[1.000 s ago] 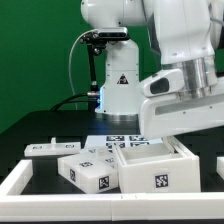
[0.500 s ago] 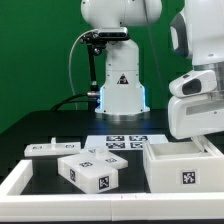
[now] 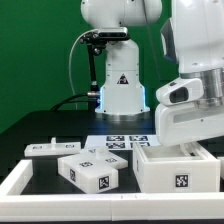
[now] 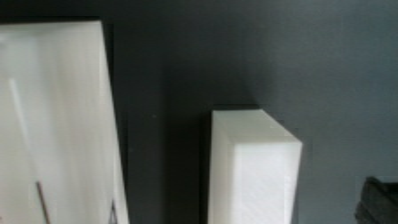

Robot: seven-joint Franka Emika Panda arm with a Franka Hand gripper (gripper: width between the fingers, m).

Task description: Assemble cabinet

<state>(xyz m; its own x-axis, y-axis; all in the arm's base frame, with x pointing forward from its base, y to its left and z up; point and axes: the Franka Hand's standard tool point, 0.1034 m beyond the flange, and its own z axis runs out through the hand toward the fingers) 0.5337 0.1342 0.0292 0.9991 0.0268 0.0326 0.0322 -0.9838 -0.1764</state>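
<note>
The cabinet body [image 3: 178, 172], a white open-topped box with a tag on its front, stands at the exterior view's right. My gripper [image 3: 188, 140] hangs straight over it, its fingertips hidden by the box's front wall. In the wrist view the upright white piece in the middle is the end of the table's border. A dark fingertip [image 4: 381, 200] shows apart from that piece, with a dark gap between them, so the jaws look open. A broader white part of the body [image 4: 54, 120] lies beside it. Three smaller white tagged pieces [image 3: 90, 171] [image 3: 50, 148] lie at the exterior view's left.
The marker board [image 3: 120, 142] lies flat behind the pieces. The white robot base [image 3: 118, 90] with a triangle sticker stands at the back. A white raised border [image 3: 20, 180] frames the black table at the front and left.
The arm and the cabinet body shifted together toward the exterior view's right, then a little back to the left. The smaller pieces have not moved.
</note>
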